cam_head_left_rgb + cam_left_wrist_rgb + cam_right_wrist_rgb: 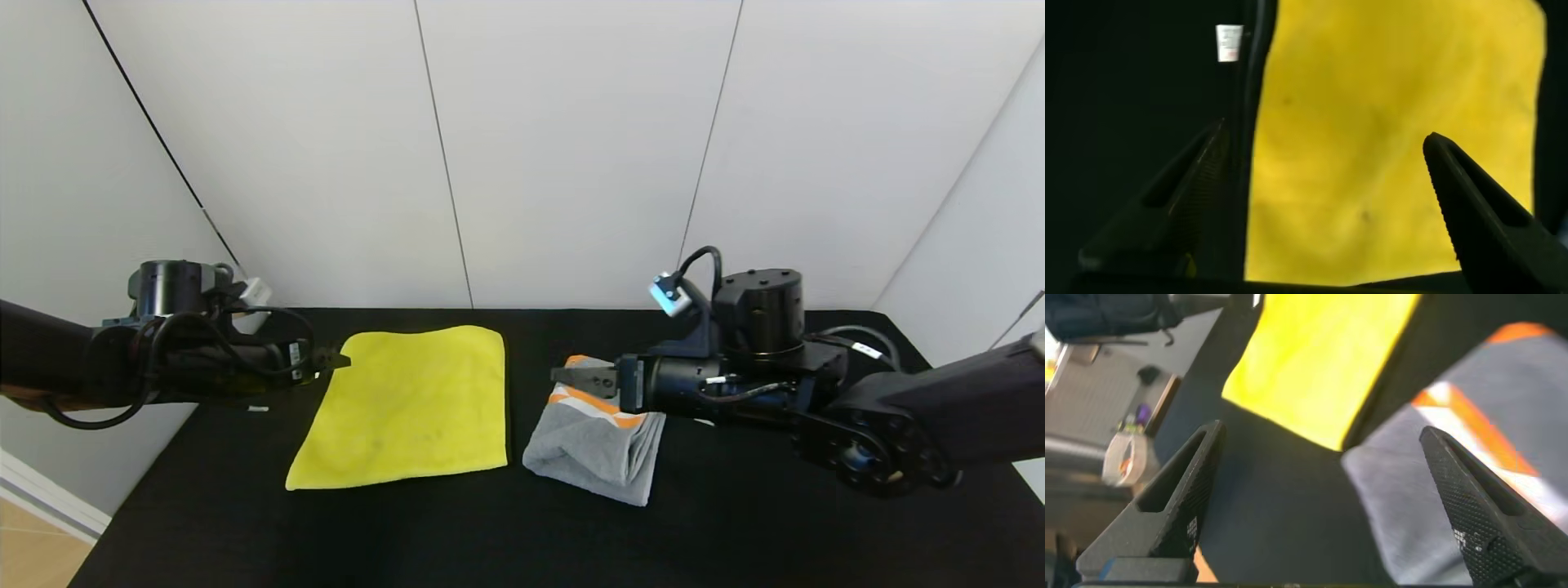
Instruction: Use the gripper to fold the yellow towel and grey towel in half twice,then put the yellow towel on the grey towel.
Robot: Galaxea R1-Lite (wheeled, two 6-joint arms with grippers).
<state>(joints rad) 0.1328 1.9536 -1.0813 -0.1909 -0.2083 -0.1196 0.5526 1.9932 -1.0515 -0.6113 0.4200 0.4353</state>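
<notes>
Yellow towel (408, 408) flat, grey towel (596, 449) bunched mid-tabletop (735, 531); both grippers empty.
Left gripper (336, 359) and right gripper (571, 376), jaws apart, risk pinching only one layer, spoiling folds.

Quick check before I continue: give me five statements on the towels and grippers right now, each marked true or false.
1. The yellow towel lies flat on the black table. True.
2. The grey towel is stacked under the yellow towel. False: they lie side by side, apart.
3. The left gripper is clamped on the yellow towel. False: it is open, at the towel's far left corner.
4. The right gripper is open above the grey towel's striped end. True.
5. The grey towel is spread out flat. False: it is folded into a bundle.
</notes>
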